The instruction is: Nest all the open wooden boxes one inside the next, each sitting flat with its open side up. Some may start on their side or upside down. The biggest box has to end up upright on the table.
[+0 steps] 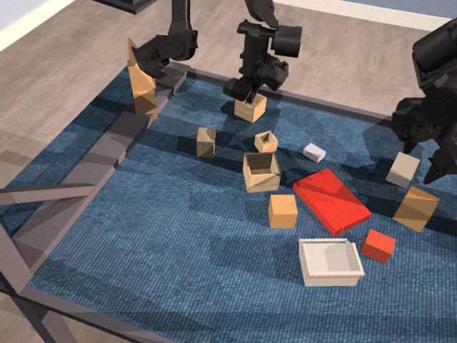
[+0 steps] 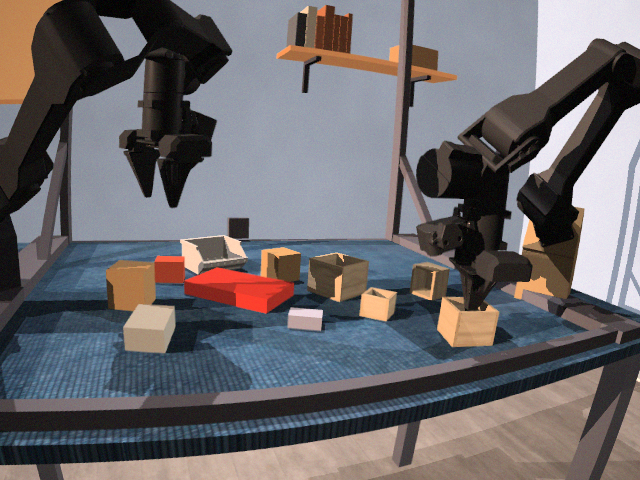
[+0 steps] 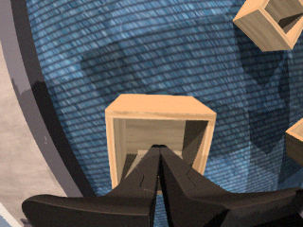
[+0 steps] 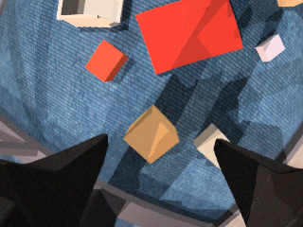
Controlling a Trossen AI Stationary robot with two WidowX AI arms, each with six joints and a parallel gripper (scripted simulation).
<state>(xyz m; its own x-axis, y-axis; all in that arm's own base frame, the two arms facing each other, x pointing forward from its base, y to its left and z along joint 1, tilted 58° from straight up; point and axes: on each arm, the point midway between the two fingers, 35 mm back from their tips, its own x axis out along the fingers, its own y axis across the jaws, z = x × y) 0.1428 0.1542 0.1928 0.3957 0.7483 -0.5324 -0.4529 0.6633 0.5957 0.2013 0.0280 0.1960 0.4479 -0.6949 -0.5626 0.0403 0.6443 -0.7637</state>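
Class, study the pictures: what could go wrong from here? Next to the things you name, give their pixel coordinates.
The left jaws (image 1: 250, 101) (image 2: 473, 308), shut on nothing, reach into an upright wooden box (image 1: 249, 111) (image 2: 467, 328) (image 3: 158, 105); moving sideways might tip or drag it.

That box stands near the table's edge rail (image 1: 295, 97) (image 2: 413, 380), so a hard shove could jam it there.

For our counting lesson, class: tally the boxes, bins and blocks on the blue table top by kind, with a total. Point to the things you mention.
Open wooden boxes (image 1: 261, 184) (image 1: 248, 111) (image 1: 264, 147) (image 1: 206, 146) (image 2: 352, 281) (image 2: 473, 330) (image 2: 377, 307) (image 2: 440, 286) (image 3: 156, 105) (image 3: 260, 28) (image 3: 295, 148): 4
White bin (image 1: 332, 279) (image 2: 192, 259) (image 4: 90, 20): 1
Red blocks (image 1: 332, 203) (image 1: 378, 245) (image 2: 227, 289) (image 2: 169, 269) (image 4: 189, 38) (image 4: 106, 61): 2
Orange blocks (image 1: 282, 210) (image 1: 417, 208) (image 2: 281, 266) (image 2: 131, 286) (image 4: 151, 134) (image 4: 290, 2): 2
Pale blocks (image 1: 403, 168) (image 1: 314, 151) (image 2: 149, 328) (image 2: 305, 319) (image 4: 208, 142) (image 4: 270, 48): 2
Total: 11
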